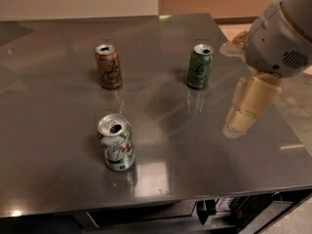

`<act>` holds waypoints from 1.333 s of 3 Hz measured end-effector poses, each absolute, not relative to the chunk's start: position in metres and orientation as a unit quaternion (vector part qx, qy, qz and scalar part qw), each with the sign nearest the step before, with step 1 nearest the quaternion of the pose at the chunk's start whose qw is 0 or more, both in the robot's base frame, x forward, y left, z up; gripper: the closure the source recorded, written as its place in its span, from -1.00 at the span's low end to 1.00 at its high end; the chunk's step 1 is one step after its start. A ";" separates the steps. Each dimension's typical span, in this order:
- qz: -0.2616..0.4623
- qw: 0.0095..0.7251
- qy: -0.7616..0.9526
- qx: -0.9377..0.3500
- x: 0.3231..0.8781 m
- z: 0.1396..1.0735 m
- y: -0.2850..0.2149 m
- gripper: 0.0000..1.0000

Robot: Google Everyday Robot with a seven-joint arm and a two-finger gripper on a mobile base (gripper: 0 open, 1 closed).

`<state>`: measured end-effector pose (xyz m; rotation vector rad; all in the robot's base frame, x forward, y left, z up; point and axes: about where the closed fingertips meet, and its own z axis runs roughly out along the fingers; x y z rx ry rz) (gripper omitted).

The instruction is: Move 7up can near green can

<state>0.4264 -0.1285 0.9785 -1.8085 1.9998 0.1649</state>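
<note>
The 7up can (117,143), white-silver with green swirls and an open silver top, stands upright near the table's front edge, left of centre. The dark green can (200,66) stands upright at the back right of the table. My gripper (241,118) hangs over the table's right side, below the grey arm housing (278,38). It is to the right of and nearer than the green can, and far right of the 7up can. It touches neither can and holds nothing that I can see.
An orange-brown can (108,66) stands upright at the back left. The grey metal table (58,121) ends at its front edge low in the view and at its right edge just beyond the gripper. Tan floor shows at the far right.
</note>
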 end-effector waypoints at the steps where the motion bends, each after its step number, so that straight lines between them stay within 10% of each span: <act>1: 0.099 0.232 0.692 -0.677 0.417 0.967 -0.081 -1.00; 4: 0.157 0.239 0.640 -0.713 0.395 0.927 0.018 -1.00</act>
